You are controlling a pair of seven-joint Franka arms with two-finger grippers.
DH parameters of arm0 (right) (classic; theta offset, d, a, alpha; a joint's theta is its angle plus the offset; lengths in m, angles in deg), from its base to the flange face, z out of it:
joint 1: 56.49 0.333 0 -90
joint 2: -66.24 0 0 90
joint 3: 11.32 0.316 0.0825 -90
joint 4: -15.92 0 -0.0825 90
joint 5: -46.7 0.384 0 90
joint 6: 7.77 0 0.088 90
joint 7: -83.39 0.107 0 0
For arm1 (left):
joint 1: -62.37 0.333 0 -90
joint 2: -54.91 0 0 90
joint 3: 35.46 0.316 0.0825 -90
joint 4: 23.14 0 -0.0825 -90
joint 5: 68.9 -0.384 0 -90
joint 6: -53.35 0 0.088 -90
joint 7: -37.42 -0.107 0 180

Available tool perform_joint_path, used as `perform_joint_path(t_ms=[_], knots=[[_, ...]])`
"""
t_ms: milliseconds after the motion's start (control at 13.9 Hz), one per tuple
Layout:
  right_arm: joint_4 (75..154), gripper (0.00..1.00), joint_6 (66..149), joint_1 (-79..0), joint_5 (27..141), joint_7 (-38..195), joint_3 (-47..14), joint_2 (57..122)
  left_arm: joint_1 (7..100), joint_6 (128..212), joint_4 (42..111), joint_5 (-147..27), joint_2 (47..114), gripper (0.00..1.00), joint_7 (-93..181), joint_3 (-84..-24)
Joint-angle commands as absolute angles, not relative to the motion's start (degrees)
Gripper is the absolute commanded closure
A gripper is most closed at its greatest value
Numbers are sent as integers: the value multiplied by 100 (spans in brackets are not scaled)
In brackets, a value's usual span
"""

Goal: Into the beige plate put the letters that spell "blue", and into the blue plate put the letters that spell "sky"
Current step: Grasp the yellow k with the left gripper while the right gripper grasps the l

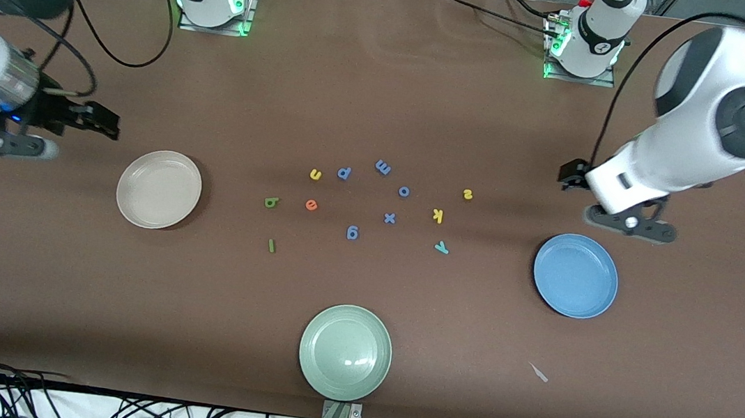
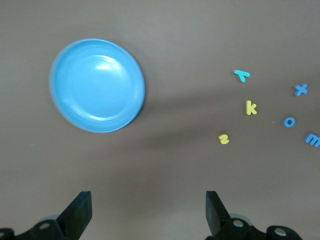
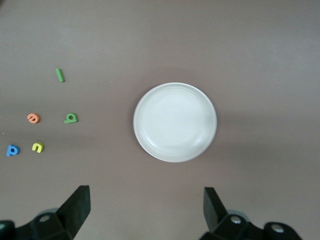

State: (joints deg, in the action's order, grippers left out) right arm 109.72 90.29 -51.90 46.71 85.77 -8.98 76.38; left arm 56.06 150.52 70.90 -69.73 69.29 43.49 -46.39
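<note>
Right now your left claw (image 2: 147, 210) hangs with its fingers spread wide and nothing between them, up over bare tabletop (image 1: 387, 84) near the blue plate (image 1: 575, 275) at the left arm's end. Your right claw (image 3: 145, 210) is just as wide apart and just as empty, up over the tabletop near the beige plate (image 1: 159, 189) at the right arm's end. Both plates hold nothing.

Between the plates you have the loose letters. Toward the beige plate lie the green "b" (image 1: 271, 202), the green "l" (image 1: 271, 245) nearer the front camera, the orange "e" (image 1: 311, 205) and the yellow "u" (image 1: 315, 174). Toward the blue plate lie the yellow "s" (image 1: 467, 194), the yellow "k" (image 1: 437, 216) and the teal "y" (image 1: 442, 248). The blue-purple letters (image 1: 390, 218) sit scattered in the middle among them. A pale green plate (image 1: 345, 352) rests nearest the front camera, well apart from every letter.
</note>
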Motion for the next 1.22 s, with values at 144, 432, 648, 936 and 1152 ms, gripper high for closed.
perform_joint_path(t_ms=[144, 432, 648, 936, 1152], knots=[[10811, 0, 9513, -4551, 4696, 8629, -912, 8608, 4649, 16204, 6730, -6978, 8213, 0, 5207, -4627], [10802, 0, 10541, -4234, 4749, 8637, -912, 9364, 4119, 17592, 6869, -6996, 9189, 0, 6344, -4618], [10811, 0, 11218, -3980, 4740, 8646, -912, 9848, 3882, 18288, 7195, -6996, 9410, 0, 6537, -4601], [10811, 0, 12404, -3585, 4661, 9504, -912, 10524, 3855, 18386, 7309, -7013, 9534, 3, 6581, -4592], [10811, 0, 13003, -3407, 4661, 9683, -929, 10903, 3873, 18386, 7564, -7382, 9534, 11, 6590, -4618]])
